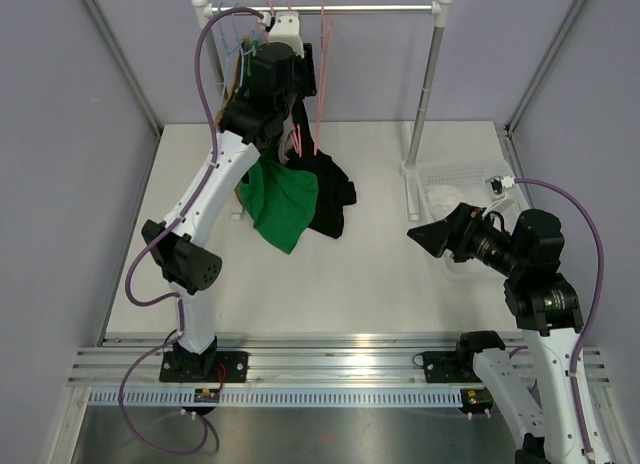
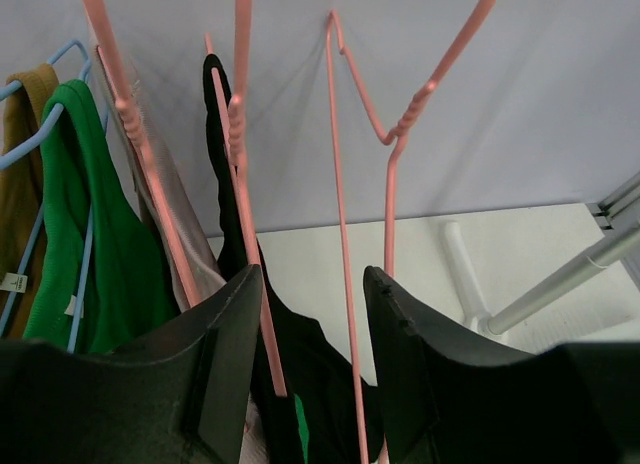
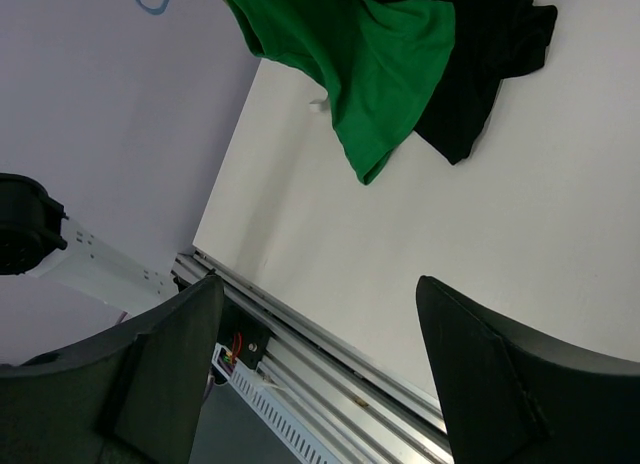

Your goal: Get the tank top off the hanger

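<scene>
Left wrist view has the green tank top [image 2: 100, 244] hanging on a blue hanger [image 2: 80, 279] at the left, then the black tank top [image 2: 225, 184] on a pink hanger [image 2: 238, 124] whose wires run between the left gripper's [image 2: 312, 294] parted jaws, while the right gripper [image 3: 320, 289] hangs wide apart, empty, above the table [image 3: 560, 234].

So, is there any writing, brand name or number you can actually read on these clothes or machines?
No text can be read in any view.
Small white tags on the brown cloth garment and the green tank top hanging at the left: too small and blurred to read.
No other label, brand or number shows.
</scene>
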